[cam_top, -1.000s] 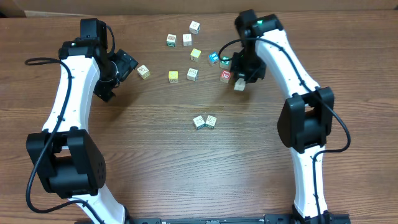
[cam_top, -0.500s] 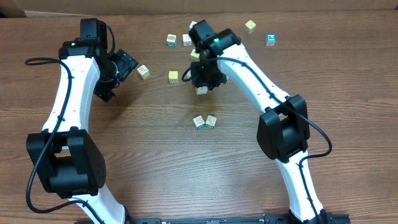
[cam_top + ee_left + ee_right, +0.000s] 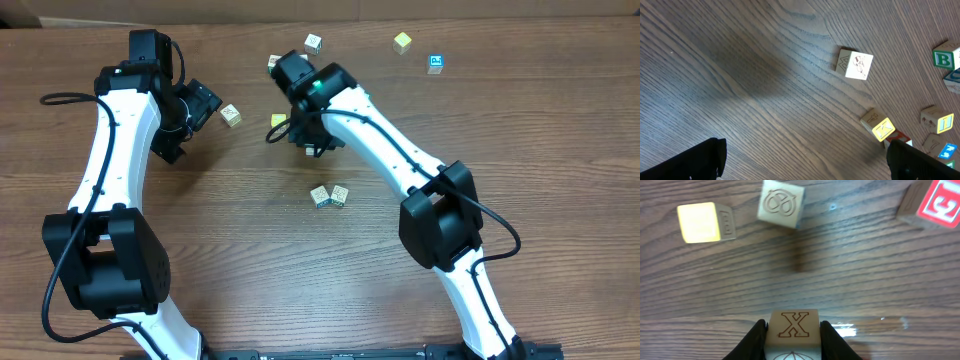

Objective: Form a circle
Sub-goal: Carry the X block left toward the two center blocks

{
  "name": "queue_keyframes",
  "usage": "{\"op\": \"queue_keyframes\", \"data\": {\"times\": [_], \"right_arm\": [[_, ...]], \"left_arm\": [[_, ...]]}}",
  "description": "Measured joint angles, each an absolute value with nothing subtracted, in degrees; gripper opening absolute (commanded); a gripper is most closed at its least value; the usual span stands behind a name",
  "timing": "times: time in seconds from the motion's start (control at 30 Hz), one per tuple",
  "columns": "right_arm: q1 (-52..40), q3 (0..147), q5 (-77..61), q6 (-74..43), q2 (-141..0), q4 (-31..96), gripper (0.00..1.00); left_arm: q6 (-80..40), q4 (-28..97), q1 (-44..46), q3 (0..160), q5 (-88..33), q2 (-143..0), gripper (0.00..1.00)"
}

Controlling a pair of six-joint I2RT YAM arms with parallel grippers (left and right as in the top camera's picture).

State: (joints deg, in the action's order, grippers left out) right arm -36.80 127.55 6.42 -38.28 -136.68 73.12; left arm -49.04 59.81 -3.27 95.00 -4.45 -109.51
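The right gripper (image 3: 792, 341) is clamped on a cream cube (image 3: 792, 325) printed "X", at the bottom centre of its wrist view. The circle (image 3: 781, 202) is only loose cubes strung left to right along that view's top edge, ending in a red-faced cube (image 3: 938, 200) at upper right. The left gripper (image 3: 805, 157) has its jaws wide apart.

light: bright, even | glare: table (image 3: 865, 328) | shadow: soft, left wrist | blur: right wrist

Wood-grain table (image 3: 740, 75) seen close up, with a cream picture cube (image 3: 855, 65) alone right of centre. A yellow-faced cube (image 3: 880, 128) and a green letter B cube (image 3: 945, 58) sit nearer the right edge. The left gripper (image 3: 805, 162) shows dark fingertips wide apart at the bottom corners.
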Motion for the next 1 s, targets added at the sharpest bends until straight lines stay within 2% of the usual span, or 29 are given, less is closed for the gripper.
{"op": "queue_keyframes", "data": {"times": [0.2, 0.53, 0.6, 1.0], "right_arm": [[-37.65, 124.05, 8.16, -44.56, -136.68, 70.54, 0.31], [-36.84, 117.95, 8.54, -47.16, -136.68, 68.03, 0.31], [-36.84, 117.54, 8.49, -47.81, -136.68, 67.22, 0.42], [-36.84, 116.88, 8.36, -49.95, -136.68, 65.71, 0.42]], "left_arm": [[-49.04, 59.81, -3.27, 95.00, -4.45, -109.51, 1.00], [-49.04, 59.81, -3.27, 95.00, -4.45, -109.51, 1.00], [-49.04, 59.81, -3.27, 95.00, -4.45, -109.51, 1.00], [-49.04, 59.81, -3.27, 95.00, -4.45, -109.51, 1.00]]}}
